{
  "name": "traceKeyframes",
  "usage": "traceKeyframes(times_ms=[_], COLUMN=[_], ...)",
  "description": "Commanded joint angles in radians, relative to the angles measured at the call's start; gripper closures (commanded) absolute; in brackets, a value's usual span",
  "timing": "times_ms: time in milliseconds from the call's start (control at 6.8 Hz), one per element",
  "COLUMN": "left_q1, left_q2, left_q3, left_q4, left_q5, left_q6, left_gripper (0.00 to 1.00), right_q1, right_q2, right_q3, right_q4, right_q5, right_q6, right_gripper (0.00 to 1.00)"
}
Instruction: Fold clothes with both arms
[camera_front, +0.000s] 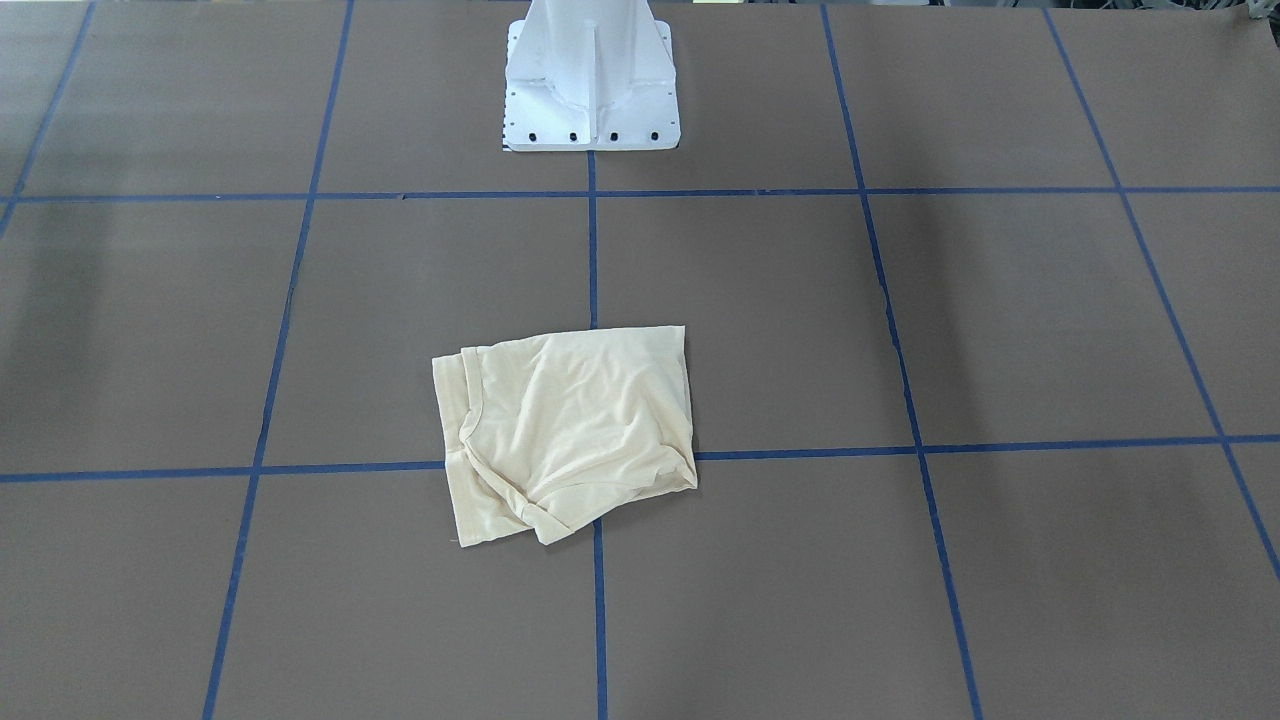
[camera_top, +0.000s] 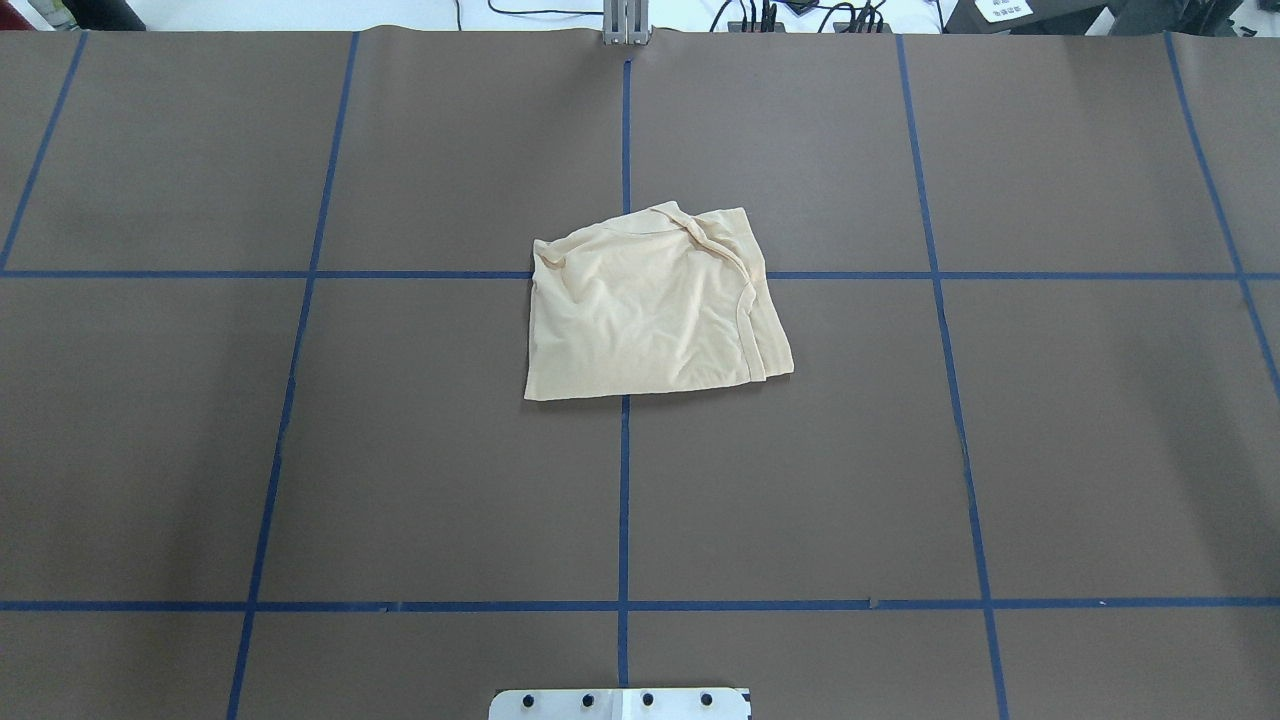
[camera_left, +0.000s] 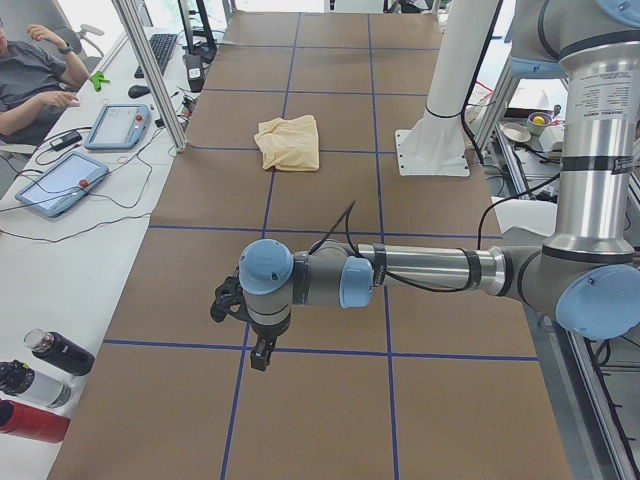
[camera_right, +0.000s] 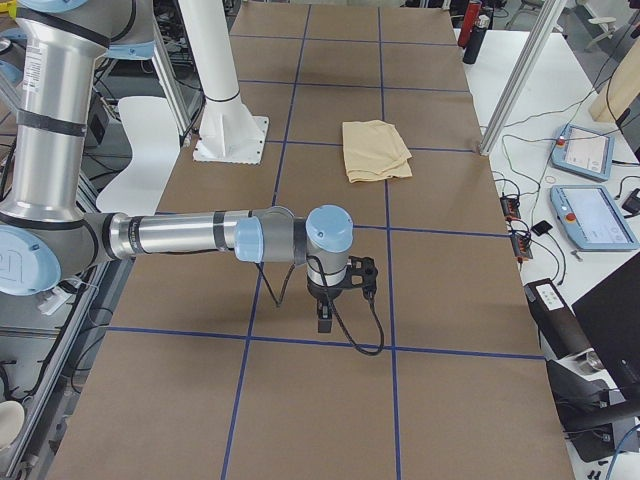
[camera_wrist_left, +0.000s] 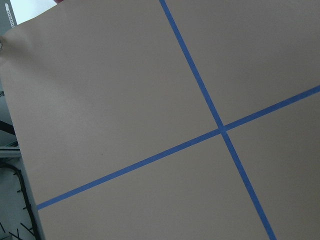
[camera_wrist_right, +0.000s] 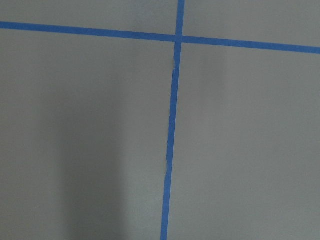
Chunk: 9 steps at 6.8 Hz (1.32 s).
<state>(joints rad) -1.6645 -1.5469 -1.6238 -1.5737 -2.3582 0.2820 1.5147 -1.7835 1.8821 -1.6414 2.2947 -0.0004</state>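
The pale cream-yellow shirt (camera_front: 570, 430) lies folded into a compact, slightly wrinkled rectangle at the table's middle; it also shows in the overhead view (camera_top: 650, 310) and both side views (camera_left: 288, 143) (camera_right: 375, 150). Its print and neck label are hidden. Neither arm is near it. My left gripper (camera_left: 262, 355) hangs over the table far to the left of the shirt, pointing down. My right gripper (camera_right: 325, 318) hangs likewise far to the right. Each shows only in a side view, so I cannot tell whether it is open or shut. Both wrist views show mostly bare brown table and blue tape.
The white pedestal base (camera_front: 590, 90) stands at the robot's edge of the table (camera_top: 300, 450), which carries a blue tape grid. A side bench holds tablets (camera_left: 118, 125) and bottles (camera_left: 60, 352). An operator (camera_left: 30, 75) sits beyond it.
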Motion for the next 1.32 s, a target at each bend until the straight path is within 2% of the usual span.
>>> traceKeyframes(times_ms=[0,441,735,1176], left_q1=[0.000,0.000,0.000,0.000], left_q2=[0.002,0.004,0.019,0.031], left_q3=[0.004,0.007,0.005,0.013], left_q4=[-0.003,-0.022,-0.023,-0.022], left_q5=[0.000,-0.001,-0.003,0.004], left_q6=[0.005,0.003,0.003,0.002], left_gripper=[0.00,0.00,0.00,0.00], right_q1=[-0.001,-0.002,-0.002,-0.002], right_q2=[0.001,-0.002,-0.001,-0.001], right_q3=[-0.006,-0.014,-0.003,-0.001], right_q4=[-0.002,-0.003,0.002,0.002], right_q5=[0.000,0.025,0.072,0.071], right_q6=[-0.003,-0.006,-0.006,-0.009], right_gripper=[0.00,0.00,0.00,0.00])
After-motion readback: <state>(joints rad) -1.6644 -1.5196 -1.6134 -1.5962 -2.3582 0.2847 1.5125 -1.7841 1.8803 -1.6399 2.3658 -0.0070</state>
